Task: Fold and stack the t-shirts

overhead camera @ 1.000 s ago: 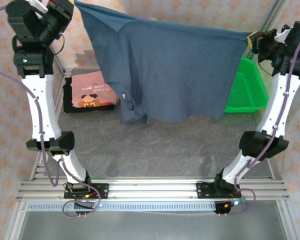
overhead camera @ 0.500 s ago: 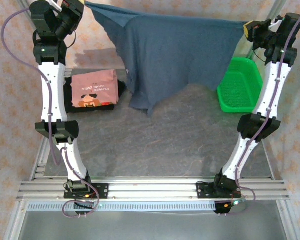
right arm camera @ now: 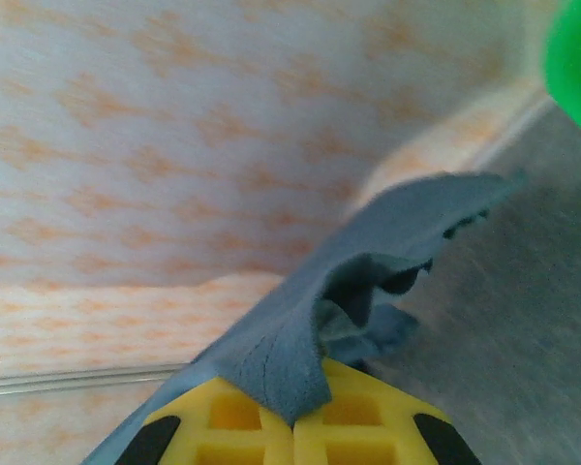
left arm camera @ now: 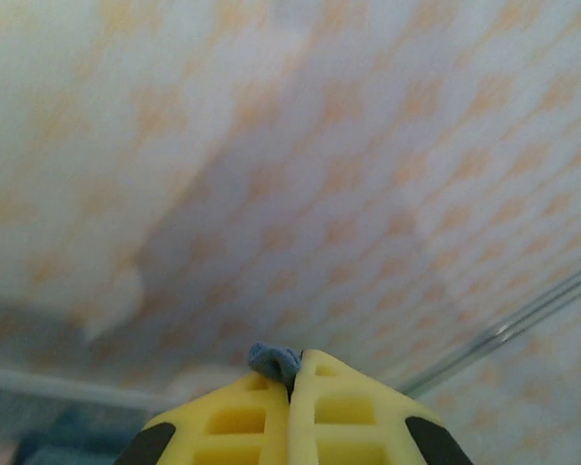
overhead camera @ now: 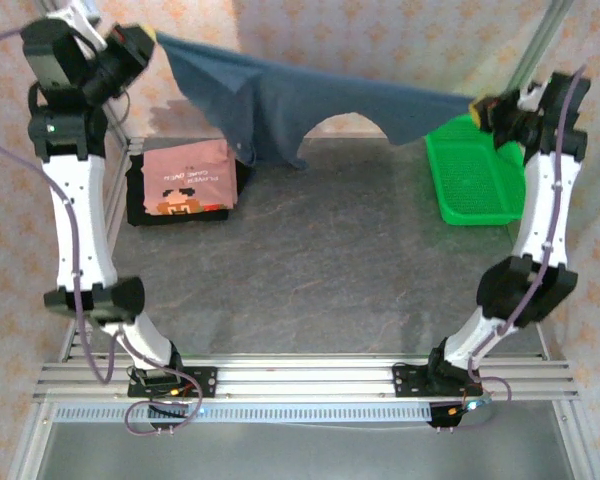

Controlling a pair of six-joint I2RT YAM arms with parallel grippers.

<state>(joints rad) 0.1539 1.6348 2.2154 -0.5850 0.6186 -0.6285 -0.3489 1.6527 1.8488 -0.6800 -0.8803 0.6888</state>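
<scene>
Change: slate-blue t-shirt [overhead camera: 280, 105] spans farther back, right arm [overhead camera: 540, 200] lower than before.
Left end effector [overhead camera: 145, 40]: clenched on shirt corner.
Right end effector [overhead camera: 480, 108]: clenched on opposite edge.
Location: airborne above table's [overhead camera: 330, 260] far side.

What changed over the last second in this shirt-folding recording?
Both arms came down as the hanging part of the slate-blue t-shirt swung back, and it now drapes shallower. The right end effector dropped toward the green basket. Nothing was grasped or released: it and the left end effector stay shut on the shirt. The salmon-pink t-shirt, the black t-shirt under it and the basket stayed put.
</scene>
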